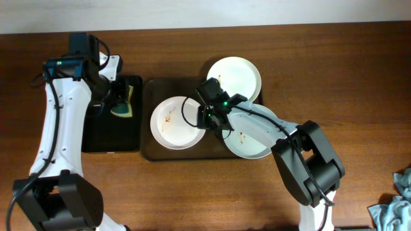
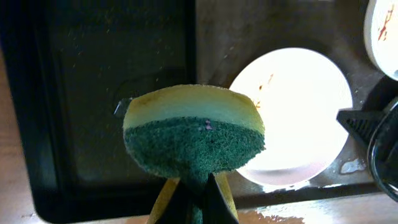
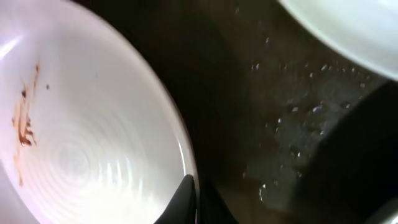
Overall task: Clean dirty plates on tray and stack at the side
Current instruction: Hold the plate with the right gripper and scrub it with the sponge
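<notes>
All 3 dirty plates (image 1: 234,76) lie on the tray (image 1: 192,86), their smears unwiped. The left jaws are clenched on a sponge (image 2: 193,130) above the black tray (image 1: 96,138). The right jaws sit at the rim of the left plate (image 1: 168,125); I cannot tell whether they grip it. The tray looks wet, so a weak rim pinch could let that plate skid into its neighbours.
</notes>
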Tool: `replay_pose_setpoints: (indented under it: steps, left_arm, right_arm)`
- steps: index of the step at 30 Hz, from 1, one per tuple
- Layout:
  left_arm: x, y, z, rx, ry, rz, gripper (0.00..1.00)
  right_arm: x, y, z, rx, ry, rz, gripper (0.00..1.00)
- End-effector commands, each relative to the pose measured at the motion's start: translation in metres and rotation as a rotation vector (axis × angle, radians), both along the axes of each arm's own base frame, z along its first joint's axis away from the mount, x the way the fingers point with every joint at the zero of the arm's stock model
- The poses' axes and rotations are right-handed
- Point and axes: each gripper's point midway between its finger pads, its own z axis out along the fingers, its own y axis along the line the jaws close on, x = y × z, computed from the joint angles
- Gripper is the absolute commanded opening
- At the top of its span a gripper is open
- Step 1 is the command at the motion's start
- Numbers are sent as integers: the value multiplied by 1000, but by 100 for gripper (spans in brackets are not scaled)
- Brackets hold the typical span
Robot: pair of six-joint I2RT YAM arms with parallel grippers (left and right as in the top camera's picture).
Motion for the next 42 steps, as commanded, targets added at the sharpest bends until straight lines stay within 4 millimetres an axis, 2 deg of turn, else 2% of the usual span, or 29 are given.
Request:
replay_pose_setpoints:
  steps: [1, 2, 4, 5, 6, 9, 13, 15, 18, 20, 21, 23, 26, 28, 34, 36, 38, 40, 42]
  left_arm:
    - [-3, -13, -5, -37, -5, -16, 1]
    - [-4, -17, -11, -37, 0, -27, 1]
    - [-4, -31, -25, -37, 4, -61, 1]
    - [-3, -39, -32, -36, -3, -83, 1]
    - [-1, -47, -38, -37, -17, -104, 1]
    - [8, -71, -52, -38, -73, -164, 1]
    - [20, -98, -84, -33, -174, -259, 1]
    - [27, -104, -101, -24, -222, -300, 1]
    - [38, -110, -138, -23, -221, -333, 1]
    - [27, -109, -167, -29, -132, -335, 0]
    - [18, -112, -173, -55, -90, -342, 1]
    - [-12, -116, -181, -100, 44, -335, 1]
    - [-23, -118, -179, -129, 95, -322, 0]
    - [-11, -124, -175, -154, 54, -303, 1]
    - [59, -131, -152, -131, -262, -307, 0]
    - [68, -127, -158, -101, -284, -294, 0]
    - [60, -124, -175, -89, -232, -296, 0]
    - [40, -120, -191, -85, -131, -293, 1]
    - [11, -115, -201, -79, 0, -288, 0]
  right_arm:
    - [7, 1, -3, -5, -8, -57, 16]
    - [7, 1, -3, -4, -8, -57, 21]
    - [7, -1, -6, -14, -7, -60, 22]
    - [6, -1, -10, -19, 1, -59, 16]
    - [5, -2, -14, -25, 10, -59, 6]
    - [2, 0, -17, -16, 26, -52, 4]
    - [-1, -3, -19, -26, 41, -53, 4]
    - [-1, -3, -19, -27, 43, -53, 4]
    - [-1, -3, -19, -28, 42, -54, 4]
    - [0, -3, -19, -26, 40, -53, 4]
    - [0, -3, -19, -26, 39, -54, 4]
    - [0, -3, -19, -26, 39, -54, 4]
    - [0, -3, -19, -26, 40, -53, 4]
    - [-1, -3, -19, -27, 41, -54, 4]
    - [-2, -4, -19, -32, 48, -54, 4]
    - [-2, -4, -19, -32, 48, -54, 4]
    - [-2, -4, -19, -32, 48, -54, 4]
    - [-2, -4, -19, -32, 48, -54, 4]
    - [-2, -4, -19, -32, 48, -54, 4]
